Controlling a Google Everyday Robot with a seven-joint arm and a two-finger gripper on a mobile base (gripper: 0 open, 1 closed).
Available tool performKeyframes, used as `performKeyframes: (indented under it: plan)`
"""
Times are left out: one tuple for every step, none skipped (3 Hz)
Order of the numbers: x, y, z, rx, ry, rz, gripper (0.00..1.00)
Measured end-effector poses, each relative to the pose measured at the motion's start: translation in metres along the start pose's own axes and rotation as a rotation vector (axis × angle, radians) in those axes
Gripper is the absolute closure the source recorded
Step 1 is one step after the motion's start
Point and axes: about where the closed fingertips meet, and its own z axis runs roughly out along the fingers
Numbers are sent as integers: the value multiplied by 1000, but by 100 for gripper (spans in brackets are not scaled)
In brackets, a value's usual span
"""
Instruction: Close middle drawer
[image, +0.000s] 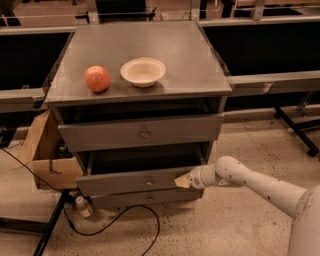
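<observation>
The middle drawer (135, 183) of the grey cabinet stands pulled out a little, its low flat front with a tiny knob showing and a dark gap above it. My gripper (182, 181), at the end of a white arm coming in from the lower right, rests with its tan tip against the right end of that drawer front. The top drawer (142, 132), with the taller front and larger knob, sits above it. The lowest drawer front (147, 198) shows just beneath.
An apple (97, 78) and a white bowl (143, 71) sit on the cabinet top (190, 55). A cardboard box (47, 155) stands at the left, with a small bottle (82, 205) and a black cable (125, 220) on the floor. Dark benches flank both sides.
</observation>
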Motion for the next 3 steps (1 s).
performKeyframes:
  plan:
    - [-3, -2, -2, -2, -10, 2, 100]
    - [-4, 5, 4, -26, -15, 6, 100]
    - [-14, -2, -2, 4, -23, 3, 100]
